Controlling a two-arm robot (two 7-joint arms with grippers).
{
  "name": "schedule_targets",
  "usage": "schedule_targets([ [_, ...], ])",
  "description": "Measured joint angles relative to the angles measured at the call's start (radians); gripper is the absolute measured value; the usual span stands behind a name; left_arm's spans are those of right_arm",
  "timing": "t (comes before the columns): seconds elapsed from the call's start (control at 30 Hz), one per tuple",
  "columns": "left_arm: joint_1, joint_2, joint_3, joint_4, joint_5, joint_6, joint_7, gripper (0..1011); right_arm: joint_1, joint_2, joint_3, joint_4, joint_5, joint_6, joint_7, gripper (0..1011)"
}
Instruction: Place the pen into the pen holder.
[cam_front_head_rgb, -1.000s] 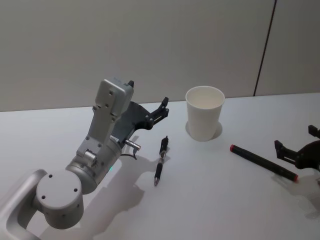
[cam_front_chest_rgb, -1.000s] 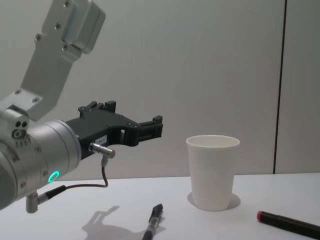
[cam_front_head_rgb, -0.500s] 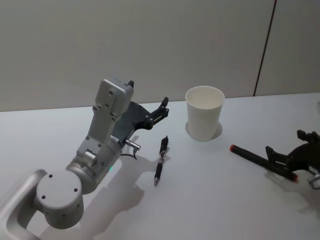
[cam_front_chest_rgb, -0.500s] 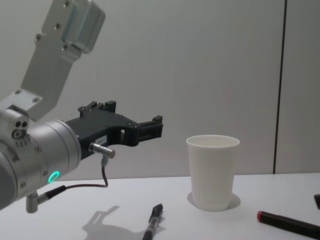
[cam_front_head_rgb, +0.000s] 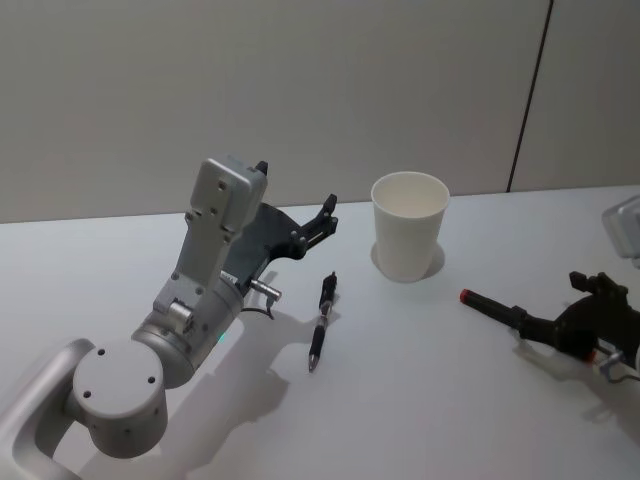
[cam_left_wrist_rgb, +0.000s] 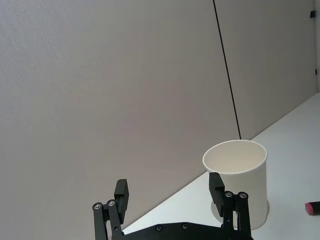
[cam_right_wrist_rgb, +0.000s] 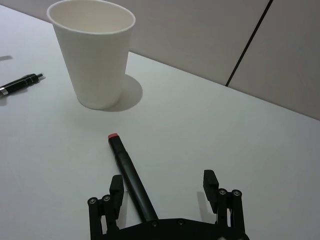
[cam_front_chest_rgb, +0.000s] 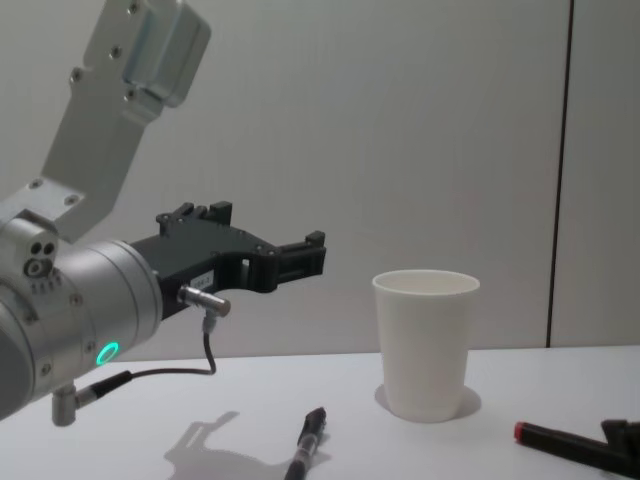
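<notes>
R gripper (cam_right_wrist_rgb: 163, 182) has slid in from 3 o'clock, fingers wide astride the pen (cam_right_wrist_rgb: 130, 176), on white table (cam_front_head_rgb: 420, 400) by grey wall (cam_front_head_rgb: 300, 80), at pen holder's (cam_front_head_rgb: 408, 235) 4 o'clock, axis 10–4, red tip at 10; L gripper (cam_left_wrist_rgb: 169, 187) parked, wide.

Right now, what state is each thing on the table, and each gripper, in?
pen holder: upright, nothing seen inside.
black click pen: lying flat, nothing touching it.
red-tipped marker: lying flat, one end between the right gripper's fingers, not gripped.
left gripper: open, empty, raised.
right gripper: open, straddling the marker.
</notes>
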Motion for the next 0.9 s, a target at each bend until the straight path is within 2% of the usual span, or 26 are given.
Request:
schedule_targets([
  [0.5,0.0,0.0,0.0,0.0,0.0,0.0,0.0,1001,0.032,-0.02,-0.019,0.068,-0.007,-0.031,0.069,1002],
  [0.9,0.0,0.0,0.0,0.0,0.0,0.0,0.0,1001,0.034,-0.026,-0.025,0.097,0.011,-0.055,0.087,1001],
])
